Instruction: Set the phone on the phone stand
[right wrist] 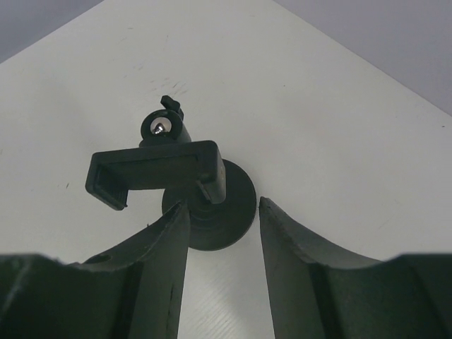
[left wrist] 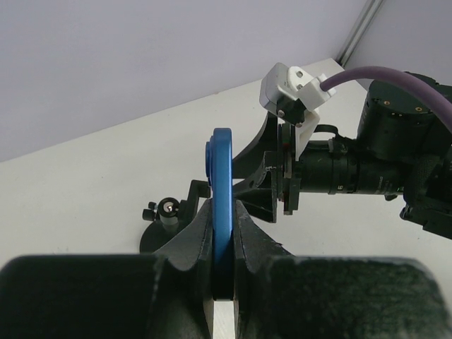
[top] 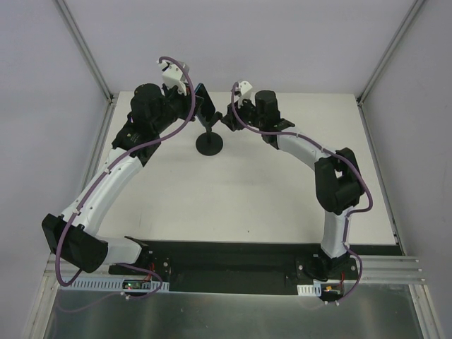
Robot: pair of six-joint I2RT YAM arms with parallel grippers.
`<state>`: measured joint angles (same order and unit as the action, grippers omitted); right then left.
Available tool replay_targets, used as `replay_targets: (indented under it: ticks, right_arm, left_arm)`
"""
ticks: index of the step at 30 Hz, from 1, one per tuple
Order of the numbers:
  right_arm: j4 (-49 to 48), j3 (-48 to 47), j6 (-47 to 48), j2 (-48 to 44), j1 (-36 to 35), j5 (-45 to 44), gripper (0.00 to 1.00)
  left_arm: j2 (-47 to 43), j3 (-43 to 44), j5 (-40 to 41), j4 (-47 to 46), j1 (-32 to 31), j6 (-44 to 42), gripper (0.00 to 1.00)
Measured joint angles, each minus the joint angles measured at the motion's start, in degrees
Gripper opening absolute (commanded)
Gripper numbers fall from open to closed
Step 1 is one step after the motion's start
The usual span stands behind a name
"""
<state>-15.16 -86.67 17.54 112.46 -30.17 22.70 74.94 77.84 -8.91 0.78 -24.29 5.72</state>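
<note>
Overhead, the left arm is seen reaching to the far side of the white desk (top: 247,201), which is enclosed by pale grey walls (top: 42,106). The phone (left wrist: 223,176) is held upright and edge-on, clamped between the left gripper (left wrist: 222,212) fingers, just right of the phone stand (right wrist: 162,167) in the left wrist view. The right arm's white wrist camera (left wrist: 289,86) and purple cable (left wrist: 381,73) are seen beyond it. The right gripper (right wrist: 222,207) fingers are partly open, with the stand's disc base framed between them.
</note>
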Motion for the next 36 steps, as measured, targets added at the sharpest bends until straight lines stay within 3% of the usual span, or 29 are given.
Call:
replay_targets:
  ticks: [6,15,29,36]
  right_arm:
    - [-1.2,-1.0,0.8,0.7,0.1,0.0,0.44]
    - [-2.0,-1.7,1.2,2.2,0.1,0.9,0.32]
    - [-2.2,-3.2,1.1,3.5,0.0,2.3,0.32]
    - [-2.3,-3.8,1.2,3.5,0.0,3.1,0.2]
  left_arm:
    - [0.0,0.0,-0.2,0.0,0.0,0.0,0.0]
    - [0.0,0.0,-0.2,0.0,0.0,-0.2,0.0]
    - [0.0,0.0,-0.3,0.1,0.0,-0.3,0.0]
    - [0.3,0.0,-1.0,0.2,0.0,-0.2,0.0]
